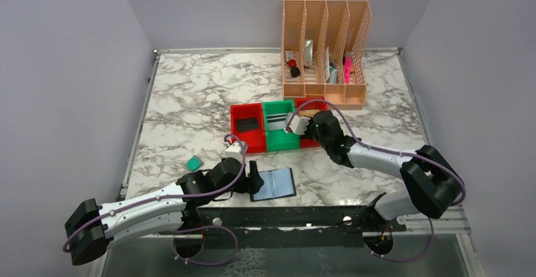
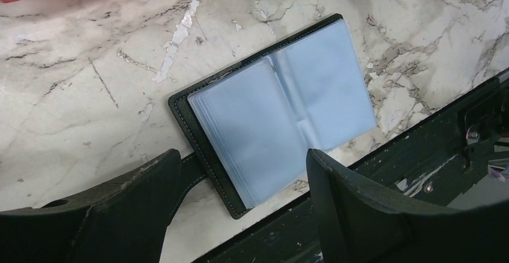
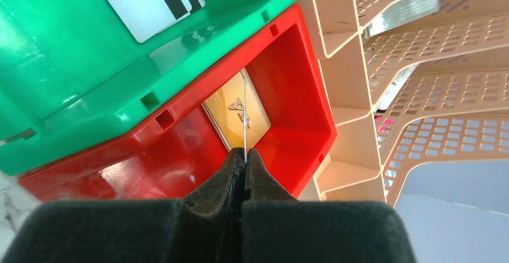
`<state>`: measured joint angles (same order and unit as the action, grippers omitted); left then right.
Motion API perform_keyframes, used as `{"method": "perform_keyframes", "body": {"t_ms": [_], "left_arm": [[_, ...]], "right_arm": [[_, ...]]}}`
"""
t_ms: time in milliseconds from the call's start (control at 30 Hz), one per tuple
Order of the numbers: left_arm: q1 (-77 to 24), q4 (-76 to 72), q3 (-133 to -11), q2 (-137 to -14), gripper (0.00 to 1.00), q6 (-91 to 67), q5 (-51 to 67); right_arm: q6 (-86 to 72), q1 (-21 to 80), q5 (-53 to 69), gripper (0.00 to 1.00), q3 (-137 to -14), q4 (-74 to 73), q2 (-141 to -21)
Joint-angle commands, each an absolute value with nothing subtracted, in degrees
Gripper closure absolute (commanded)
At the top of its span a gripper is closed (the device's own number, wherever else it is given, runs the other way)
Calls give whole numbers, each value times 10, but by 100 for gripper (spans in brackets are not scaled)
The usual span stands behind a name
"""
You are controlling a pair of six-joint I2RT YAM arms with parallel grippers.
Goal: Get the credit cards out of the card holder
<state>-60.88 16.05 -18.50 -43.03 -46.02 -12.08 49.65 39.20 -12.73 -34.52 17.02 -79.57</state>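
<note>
Marble table (image 1: 189, 100) is being shared by a peach file organizer (image 1: 325, 49) at the back and three bins in a row just in front of it: left red bin (image 1: 234, 125), green bin (image 1: 278, 143), right red bin (image 3: 300, 77). The card holder (image 2: 282, 113) is being left lying open and flat near the front edge, well apart from the bins, blue-grey sleeves up. No card can be made out in those sleeves from the left wrist view, so it's probably close to emptied, though that's being guessed. The left gripper (image 2: 240, 164) is being held just above it with the jaws spread wide and nothing between them. The right gripper (image 3: 244, 155) is being kept clamped tight on a thin card (image 3: 244, 125), seen edge-on, hanging over the right red bin where a gold card (image 3: 225, 104) is already lying. For a clean drop, the thin card is best being lowered below the bin's rim and tipped towards flat before the jaws are being eased apart. Let go on edge from up high and it's likely being bounced off a wall or left leaning against the organizer side.
</note>
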Motion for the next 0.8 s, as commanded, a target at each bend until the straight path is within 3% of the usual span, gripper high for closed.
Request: {"method": "perform_keyframes", "body": {"t_ms": [0,467,767], "left_arm": [[-611,167,-192,-423,20,-448,-137],[-611,169,-190,-426,18,-443,-151],[-611,172,-193,-432,17,-445,-153]], "right_arm": [[540,379,-131,99,-374,202,-842],[608,342,-92,97,-427,244,-951],[588,335,-63,87,-421,247,-956]]}}
